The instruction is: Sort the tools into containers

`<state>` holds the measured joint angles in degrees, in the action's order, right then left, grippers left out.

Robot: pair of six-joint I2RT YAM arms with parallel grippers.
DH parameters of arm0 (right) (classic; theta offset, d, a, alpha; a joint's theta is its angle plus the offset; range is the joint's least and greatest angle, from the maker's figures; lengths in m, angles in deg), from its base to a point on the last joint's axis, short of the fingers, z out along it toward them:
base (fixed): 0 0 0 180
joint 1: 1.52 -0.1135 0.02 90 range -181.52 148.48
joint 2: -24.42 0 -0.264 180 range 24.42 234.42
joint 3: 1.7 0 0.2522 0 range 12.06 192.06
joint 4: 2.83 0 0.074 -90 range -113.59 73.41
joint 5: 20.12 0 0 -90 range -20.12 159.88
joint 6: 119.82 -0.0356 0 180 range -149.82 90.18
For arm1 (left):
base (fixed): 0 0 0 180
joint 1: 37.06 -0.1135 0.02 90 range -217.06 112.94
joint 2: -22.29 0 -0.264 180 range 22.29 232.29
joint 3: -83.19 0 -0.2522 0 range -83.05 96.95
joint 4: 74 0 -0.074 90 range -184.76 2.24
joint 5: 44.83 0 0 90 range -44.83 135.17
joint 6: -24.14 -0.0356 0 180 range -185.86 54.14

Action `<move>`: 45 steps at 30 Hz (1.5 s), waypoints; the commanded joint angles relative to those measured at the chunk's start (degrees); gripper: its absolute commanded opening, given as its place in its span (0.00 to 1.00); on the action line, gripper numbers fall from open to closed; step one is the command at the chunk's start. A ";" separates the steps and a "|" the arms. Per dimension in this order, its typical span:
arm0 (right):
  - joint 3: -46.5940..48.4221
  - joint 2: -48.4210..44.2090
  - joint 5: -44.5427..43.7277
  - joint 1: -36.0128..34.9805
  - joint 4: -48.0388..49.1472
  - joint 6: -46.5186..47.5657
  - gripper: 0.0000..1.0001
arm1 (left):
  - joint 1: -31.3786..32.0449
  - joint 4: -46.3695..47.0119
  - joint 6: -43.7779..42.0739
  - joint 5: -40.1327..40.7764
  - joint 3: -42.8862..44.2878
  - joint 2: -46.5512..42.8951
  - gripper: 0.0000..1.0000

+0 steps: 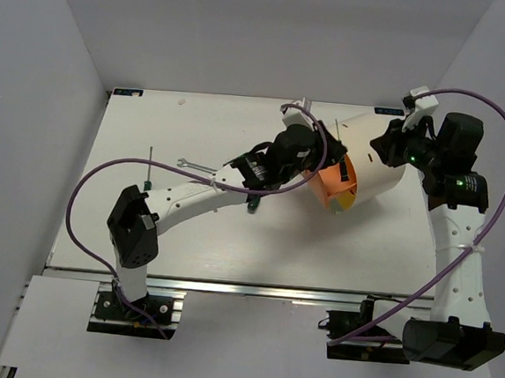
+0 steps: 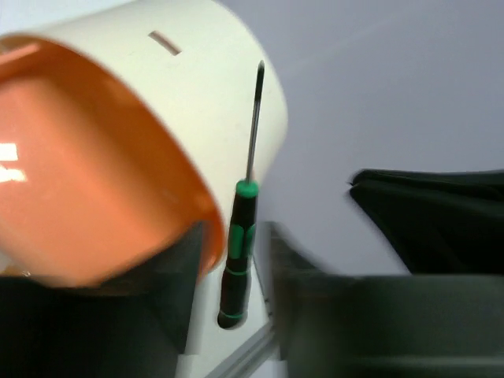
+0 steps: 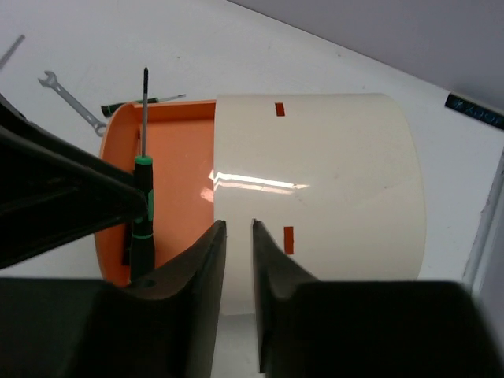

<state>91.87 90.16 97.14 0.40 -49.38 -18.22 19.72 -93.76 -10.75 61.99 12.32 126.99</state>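
Note:
The cream-white drum lies on its side, its orange face turned toward the left arm. My left gripper is at the drum's orange mouth and is partly open next to a green-and-black screwdriver, shaft pointing up. The same screwdriver shows in the right wrist view. My right gripper rests over the drum's cream wall. Its fingers are nearly together with nothing seen between them. The silver wrench and another screwdriver lie on the table to the left.
A third screwdriver lies on the table just behind the drum's orange rim, partly hidden under the left arm in the top view. White walls close in the table on the left, back and right.

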 commanded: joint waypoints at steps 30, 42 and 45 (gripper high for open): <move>25.38 27.05 -1.23 -39.16 -10.70 39.47 0.74 | -9.31 -30.72 2.00 16.40 -44.56 -66.25 0.77; 47.26 58.26 -20.75 -47.62 -13.35 44.48 0.74 | -9.31 -37.08 0.81 17.45 -53.89 -74.48 0.83; 54.12 60.83 -24.09 -46.83 -10.46 33.19 0.24 | -9.31 -29.88 -11.66 19.82 -53.36 -68.16 0.68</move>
<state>139.13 152.47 78.83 -47.54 -62.61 22.74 10.32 -129.15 -11.29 78.52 -42.34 53.95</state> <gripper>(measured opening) 0.484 0.707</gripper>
